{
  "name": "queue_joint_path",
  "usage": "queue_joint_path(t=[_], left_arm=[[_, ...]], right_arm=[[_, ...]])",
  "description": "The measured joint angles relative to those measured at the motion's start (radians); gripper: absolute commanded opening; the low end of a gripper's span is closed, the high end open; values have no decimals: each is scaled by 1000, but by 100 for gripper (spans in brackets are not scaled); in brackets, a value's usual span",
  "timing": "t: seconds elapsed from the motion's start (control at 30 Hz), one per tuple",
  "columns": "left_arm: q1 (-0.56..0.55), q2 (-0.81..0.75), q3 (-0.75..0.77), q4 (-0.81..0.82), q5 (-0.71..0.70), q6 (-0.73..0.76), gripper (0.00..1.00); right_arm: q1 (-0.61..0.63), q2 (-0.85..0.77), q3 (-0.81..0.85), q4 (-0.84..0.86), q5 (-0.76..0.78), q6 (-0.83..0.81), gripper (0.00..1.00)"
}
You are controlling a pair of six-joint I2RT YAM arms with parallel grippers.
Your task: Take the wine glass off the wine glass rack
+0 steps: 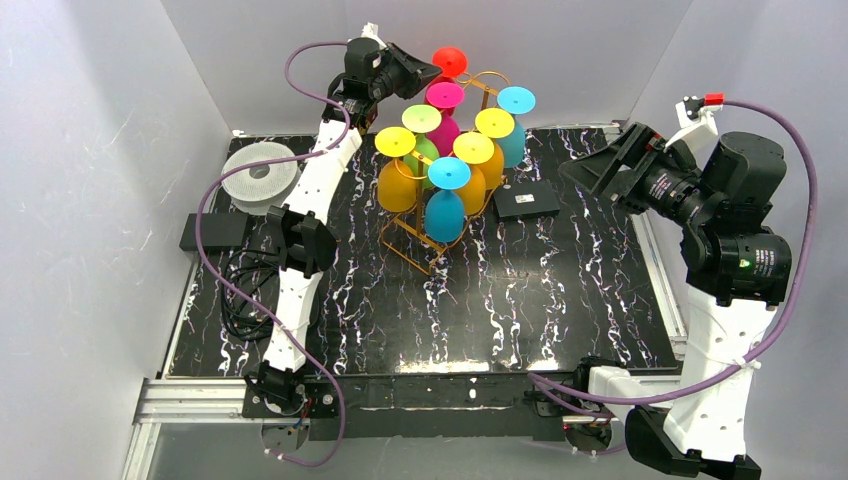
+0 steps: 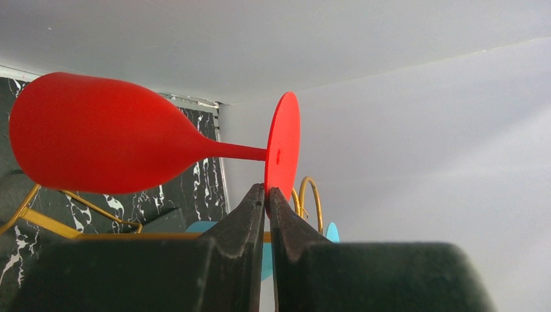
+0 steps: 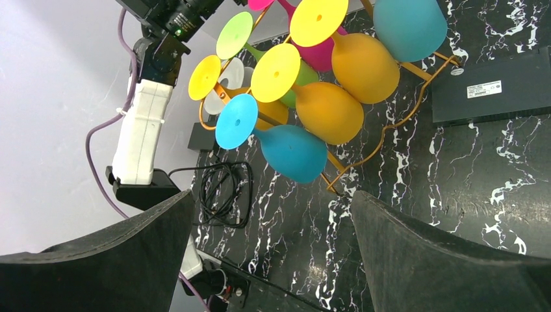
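Eight coloured glasses sit on the wire rack at the back-centre of the table.

Top view: the left gripper is at the red wine glass, topmost at the rack's rear. The right gripper is well apart, to the right.

Left wrist view: jaws pinched narrow on the rim of the red wine glass's foot, stem level, bowl to the left.

Right wrist view: jaws spread wide, holding nothing, with the rack beyond them.
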Motion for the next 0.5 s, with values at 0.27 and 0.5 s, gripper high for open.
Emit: queue_joint_path(t=[0.27,0.5], left_arm=[[0,0,0,1,-13,-13,0],[0,0,0,5,-30,-33,0]], right_arm=[[6,0,0,0,4,-9,97],[10,0,2,0,11,-12,97]])
